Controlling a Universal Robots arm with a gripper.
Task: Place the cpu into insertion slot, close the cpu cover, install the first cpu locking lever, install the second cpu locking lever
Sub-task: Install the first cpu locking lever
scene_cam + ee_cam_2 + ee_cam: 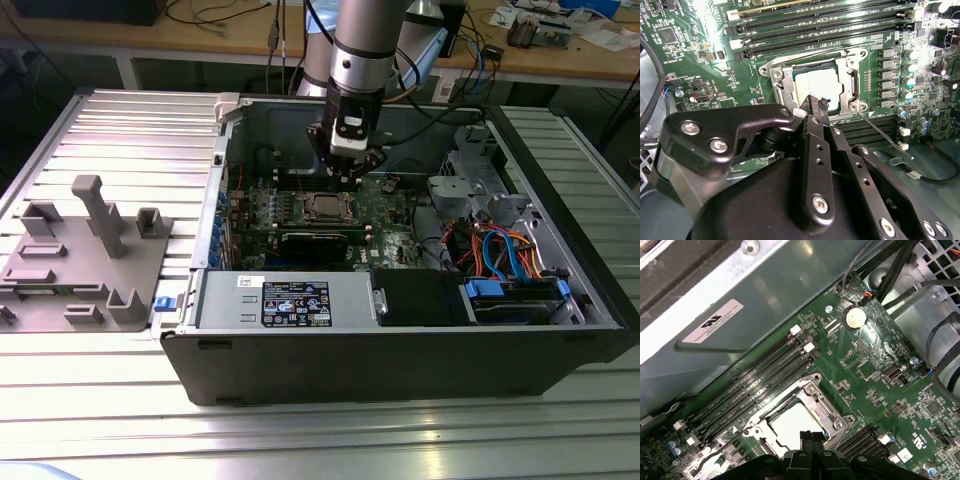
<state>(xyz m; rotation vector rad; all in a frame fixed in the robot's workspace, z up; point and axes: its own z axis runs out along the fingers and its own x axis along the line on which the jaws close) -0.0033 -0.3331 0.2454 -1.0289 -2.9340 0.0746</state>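
Computer case (400,370), black and open-sided, lies on a ribbed metal table (120,130). In the exterior view the black two-finger gripper (351,174) hangs at one o'clock of the socket, fingers pinched together on nothing. The thin silvery cpu cover (780,82) lies flat over the insertion slot (853,81), and the square, pale grey cpu (817,85) shows through its window.

Cpu (817,86): flat square chip, silvery-grey top, seated level in the insertion slot (854,85). Cpu cover (781,82): silvery metal frame, lying flat around the chip, window exposing its top.
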